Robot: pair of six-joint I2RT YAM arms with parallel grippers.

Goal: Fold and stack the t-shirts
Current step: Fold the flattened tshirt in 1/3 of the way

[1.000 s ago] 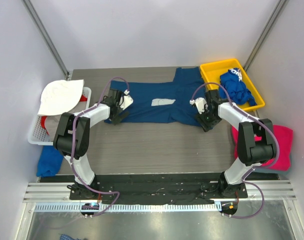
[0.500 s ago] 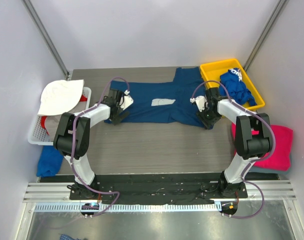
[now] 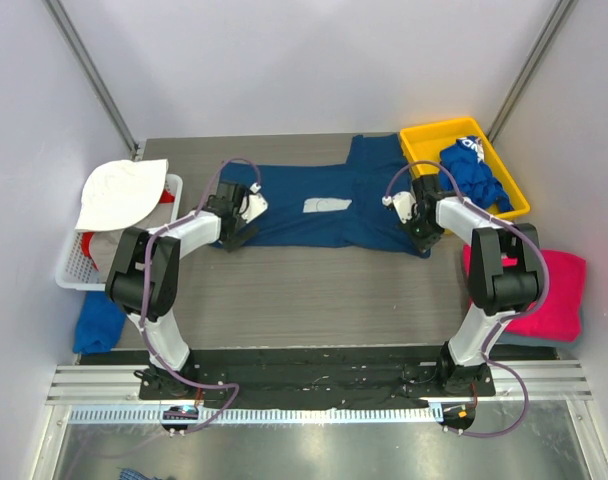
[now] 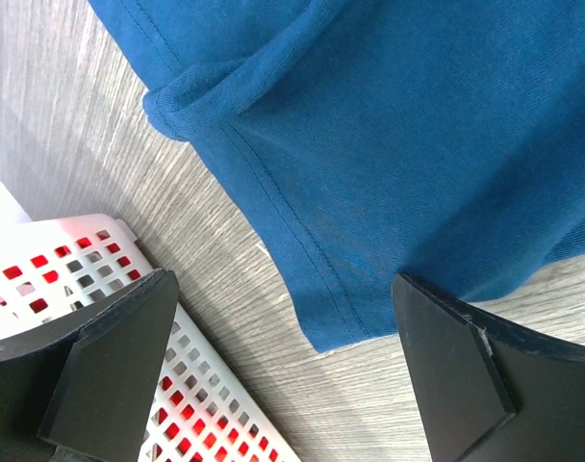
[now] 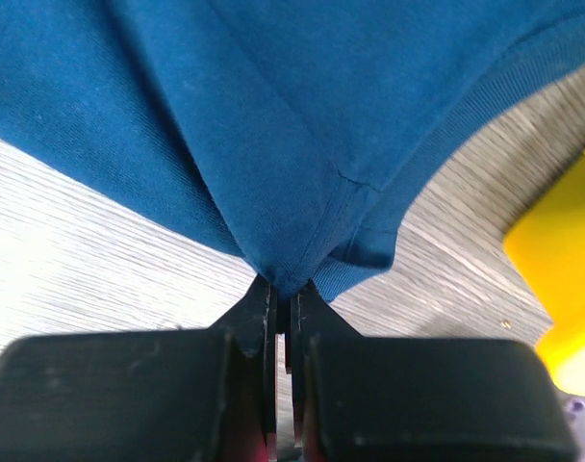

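Note:
The navy t-shirt [image 3: 324, 205] lies spread flat across the table's far half, its white print [image 3: 326, 204] facing up. My right gripper [image 3: 424, 243] is shut on that shirt's near right edge; the right wrist view shows the jaws [image 5: 285, 294] pinching a fold of navy cloth [image 5: 273, 125]. At the shirt's near left corner stands my left gripper [image 3: 239, 237], open. Seen from the left wrist, its fingers [image 4: 110, 366] straddle the corner [image 4: 341, 322] with nothing held. The royal-blue t-shirt [image 3: 474, 175] sits bunched in the yellow bin. The magenta t-shirt [image 3: 554, 290] lies at the right edge.
A yellow bin [image 3: 424, 140] stands at the back right, close to my right gripper, and also shows as a yellow bin [image 5: 562, 279] in the right wrist view. A white basket [image 3: 72, 268] with a white cloth [image 3: 119, 190] stands at the left, just beside my left fingers. A blue cloth [image 3: 99, 320] lies below it.
My right gripper has closed on the navy shirt's edge and shifted slightly right and farther away. The left gripper stayed open and in place.

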